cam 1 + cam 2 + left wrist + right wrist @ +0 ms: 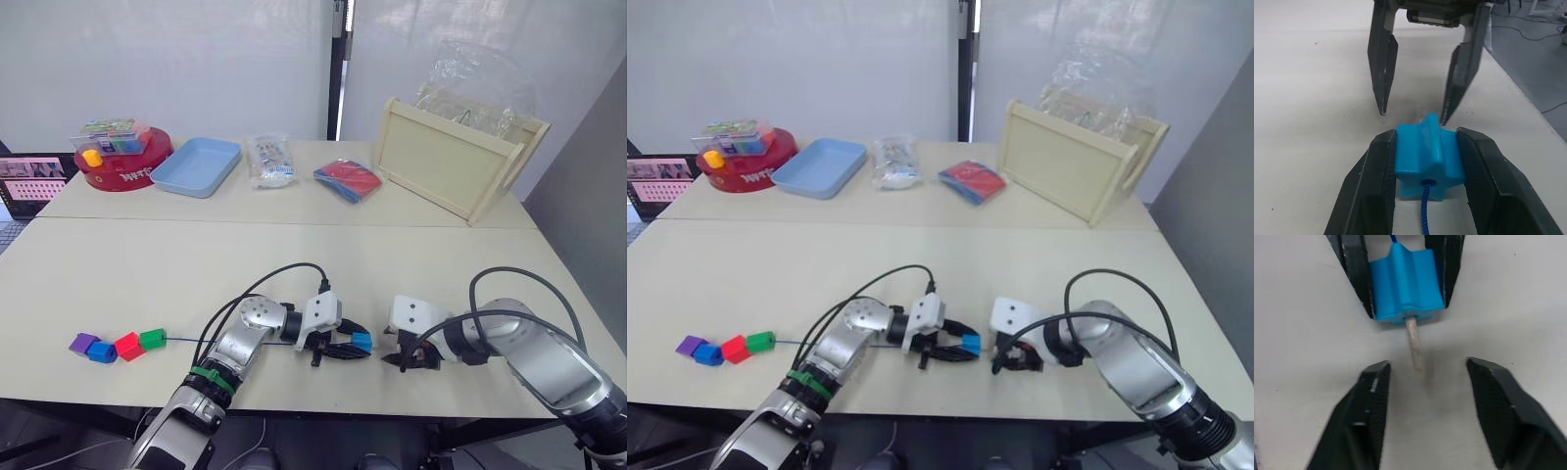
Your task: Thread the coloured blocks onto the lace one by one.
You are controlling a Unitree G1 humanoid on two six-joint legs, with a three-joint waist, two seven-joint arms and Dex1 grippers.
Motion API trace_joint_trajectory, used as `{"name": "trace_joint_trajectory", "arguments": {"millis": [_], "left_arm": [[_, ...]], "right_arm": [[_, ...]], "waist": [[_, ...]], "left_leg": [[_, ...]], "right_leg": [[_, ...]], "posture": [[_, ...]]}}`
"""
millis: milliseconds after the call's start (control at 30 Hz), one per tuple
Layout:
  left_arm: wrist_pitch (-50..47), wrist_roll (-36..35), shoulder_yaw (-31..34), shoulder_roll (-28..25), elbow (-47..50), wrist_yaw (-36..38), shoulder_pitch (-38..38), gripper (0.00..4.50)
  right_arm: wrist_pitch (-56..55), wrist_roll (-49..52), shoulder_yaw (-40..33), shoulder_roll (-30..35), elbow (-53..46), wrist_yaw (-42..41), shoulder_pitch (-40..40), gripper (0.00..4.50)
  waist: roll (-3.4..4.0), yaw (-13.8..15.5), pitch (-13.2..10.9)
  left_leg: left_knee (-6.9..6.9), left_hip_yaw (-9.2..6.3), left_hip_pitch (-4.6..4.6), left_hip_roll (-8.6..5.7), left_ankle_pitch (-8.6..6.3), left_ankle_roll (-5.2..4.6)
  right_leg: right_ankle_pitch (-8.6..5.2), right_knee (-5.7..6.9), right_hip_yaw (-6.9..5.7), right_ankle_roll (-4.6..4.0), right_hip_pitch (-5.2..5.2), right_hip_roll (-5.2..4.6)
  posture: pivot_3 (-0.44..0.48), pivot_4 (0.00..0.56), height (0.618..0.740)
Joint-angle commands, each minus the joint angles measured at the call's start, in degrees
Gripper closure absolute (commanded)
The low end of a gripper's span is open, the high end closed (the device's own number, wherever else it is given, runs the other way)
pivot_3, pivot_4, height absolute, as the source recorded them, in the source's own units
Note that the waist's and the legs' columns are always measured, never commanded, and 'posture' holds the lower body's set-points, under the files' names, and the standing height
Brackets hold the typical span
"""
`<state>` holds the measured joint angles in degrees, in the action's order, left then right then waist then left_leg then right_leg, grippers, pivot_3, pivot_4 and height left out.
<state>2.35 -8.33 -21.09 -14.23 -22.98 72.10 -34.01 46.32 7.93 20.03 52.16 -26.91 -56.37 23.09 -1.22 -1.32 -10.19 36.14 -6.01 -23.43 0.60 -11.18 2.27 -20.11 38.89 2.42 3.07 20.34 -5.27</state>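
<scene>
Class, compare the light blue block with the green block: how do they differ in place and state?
The light blue block is clamped in the left gripper; the green block lies free on the table. The light blue one sits alone near the lace's pale tip; the green one adjoins the red block. Both are on the lace.

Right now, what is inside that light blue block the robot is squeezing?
The lace runs through the light blue block, held in the left gripper. Cord enters one face; its pale tip sticks out the other, toward the open right gripper. The stretch inside is hidden.
</scene>
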Motion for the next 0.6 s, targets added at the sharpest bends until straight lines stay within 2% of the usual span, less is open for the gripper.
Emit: {"name": "trace_joint_trajectory", "arguments": {"millis": [33, 133, 300, 400, 600], "left_arm": [[0.10, 0.95, -0.26, -0.35, 0.13, 0.02, -0.28, 3.12], [-0.22, 1.42, -0.27, -0.86, 0.36, -0.36, -0.33, 3.12], [-3.06, 1.58, 0.88, -4.74, 4.53, -0.95, 0.57, 3.12], [-6.35, -0.23, 2.91, -9.42, 10.17, -0.62, 3.35, 3.12], [-10.38, -4.57, 11.91, -21.11, 15.81, -0.59, 11.46, 3.12]], "right_arm": [[-0.51, -0.03, -0.13, -0.49, -0.90, 0.26, -0.28, 3.54], [-0.55, 0.05, 0.10, -0.72, -0.77, 0.08, -0.24, 4.50], [-1.71, 0.22, 0.70, -0.96, -0.10, -0.96, 0.29, 4.50], [-3.38, -0.33, 1.52, -1.39, 1.92, -1.93, 1.84, 4.50], [-8.24, -2.14, 3.59, -2.85, 7.31, -4.29, 6.04, 4.50]], "waist": [[0.00, -0.01, 0.00], [0.00, -0.02, 0.00], [0.00, -0.52, 0.00], [0.00, -1.38, 0.00], [0.01, -2.18, 0.00]], "left_leg": [[0.00, 0.00, 0.00, 0.00, 0.00, 0.00], [0.00, 0.00, 0.00, 0.00, 0.00, 0.00], [0.00, -0.01, 0.05, 0.01, 0.00, 0.00], [-0.03, 0.00, 0.09, 0.05, 0.00, 0.00], [-0.12, -0.01, 0.22, 0.18, 0.00, 0.00]], "right_leg": [[0.00, 0.00, 0.00, 0.00, 0.00, 0.00], [0.00, 0.00, 0.00, 0.00, 0.00, 0.00], [0.00, 0.03, 0.00, 0.00, -0.01, 0.02], [0.00, 0.06, 0.01, 0.00, -0.02, 0.05], [0.00, 0.11, 0.04, -0.01, -0.02, 0.16]], "posture": [[0.000, 0.150, 0.740], [0.000, 0.150, 0.740], [0.000, 0.150, 0.740], [0.000, 0.150, 0.740], [0.000, 0.150, 0.740]]}}
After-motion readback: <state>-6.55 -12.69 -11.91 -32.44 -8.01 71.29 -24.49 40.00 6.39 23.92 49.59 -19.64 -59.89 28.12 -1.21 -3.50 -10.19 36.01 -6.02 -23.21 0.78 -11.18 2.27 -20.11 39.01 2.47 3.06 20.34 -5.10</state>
